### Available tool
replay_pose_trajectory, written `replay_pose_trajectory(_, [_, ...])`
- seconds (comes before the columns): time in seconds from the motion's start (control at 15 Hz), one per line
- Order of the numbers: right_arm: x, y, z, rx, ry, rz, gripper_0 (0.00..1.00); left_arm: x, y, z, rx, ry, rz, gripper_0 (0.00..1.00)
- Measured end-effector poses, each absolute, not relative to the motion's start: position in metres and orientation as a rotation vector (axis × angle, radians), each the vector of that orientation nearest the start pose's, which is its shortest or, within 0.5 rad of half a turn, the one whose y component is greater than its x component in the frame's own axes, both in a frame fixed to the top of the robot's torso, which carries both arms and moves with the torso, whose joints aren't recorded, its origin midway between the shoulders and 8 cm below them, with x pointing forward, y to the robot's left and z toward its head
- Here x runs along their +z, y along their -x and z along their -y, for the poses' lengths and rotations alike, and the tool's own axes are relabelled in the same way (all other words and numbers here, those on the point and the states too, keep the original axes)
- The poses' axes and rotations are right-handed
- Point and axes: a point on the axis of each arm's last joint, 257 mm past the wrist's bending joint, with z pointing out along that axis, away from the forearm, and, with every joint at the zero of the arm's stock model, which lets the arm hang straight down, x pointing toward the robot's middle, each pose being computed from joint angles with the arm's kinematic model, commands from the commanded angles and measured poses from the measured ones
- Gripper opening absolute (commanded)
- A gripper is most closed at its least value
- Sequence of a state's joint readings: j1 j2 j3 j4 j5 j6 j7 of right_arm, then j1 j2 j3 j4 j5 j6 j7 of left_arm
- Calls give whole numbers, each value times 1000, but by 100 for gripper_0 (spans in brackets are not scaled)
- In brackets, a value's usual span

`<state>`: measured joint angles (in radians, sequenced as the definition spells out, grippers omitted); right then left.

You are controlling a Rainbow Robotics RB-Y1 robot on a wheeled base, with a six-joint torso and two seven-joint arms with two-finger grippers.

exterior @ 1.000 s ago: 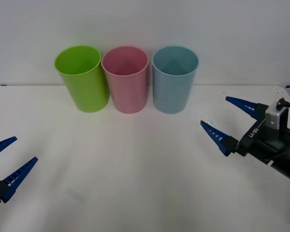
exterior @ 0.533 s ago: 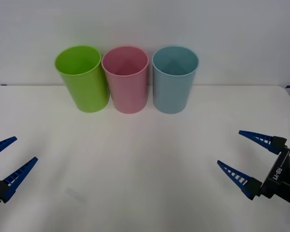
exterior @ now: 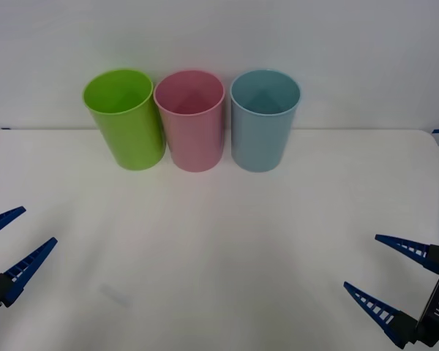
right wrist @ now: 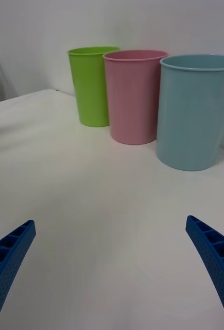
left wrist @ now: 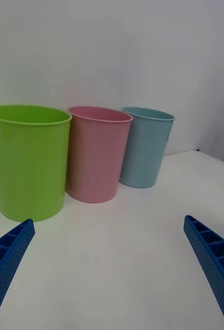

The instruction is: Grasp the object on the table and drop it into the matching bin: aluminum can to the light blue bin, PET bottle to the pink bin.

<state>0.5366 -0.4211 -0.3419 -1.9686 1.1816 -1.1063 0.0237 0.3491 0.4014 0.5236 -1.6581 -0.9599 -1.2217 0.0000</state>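
1. A wide white table (exterior: 219,241) fills the front view, and the light blue bin serves as the landmark for every place below.
2. The left pincer (exterior: 6,247) hovers well above the table's near left corner, far to the left of the light blue bin and nearer the robot. Its blue ribbed fingers (exterior: 29,267) are spread wide apart and hold nothing, which looks like a parked, waiting pose.
3. A lime green bin (exterior: 124,117) stands upright at the far edge of the table, two places left of the light blue bin.
4. The pink bin (exterior: 190,119) stands upright directly left of the light blue bin, almost touching it.
5. The light blue bin (exterior: 264,118) stands upright at the right end of this row, mouth open upward so things can be dropped in.
6. The right pincer (exterior: 386,276) moves well above the near right corner, well in front and right of the light blue bin. Its fingers are apart and empty.
7. No can lies on the open table in front of the light blue bin. It may be inside that bin, since nothing remains to grasp, but the bin's bottom cannot be seen.
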Motion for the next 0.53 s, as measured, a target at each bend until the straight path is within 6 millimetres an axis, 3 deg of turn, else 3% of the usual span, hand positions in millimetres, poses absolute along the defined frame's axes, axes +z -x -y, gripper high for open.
replay_pose_trajectory(0.53, [-218, -291, 249, 492, 781, -1599, 100, -169, -342, -330, -567, -465, -1441, 100])
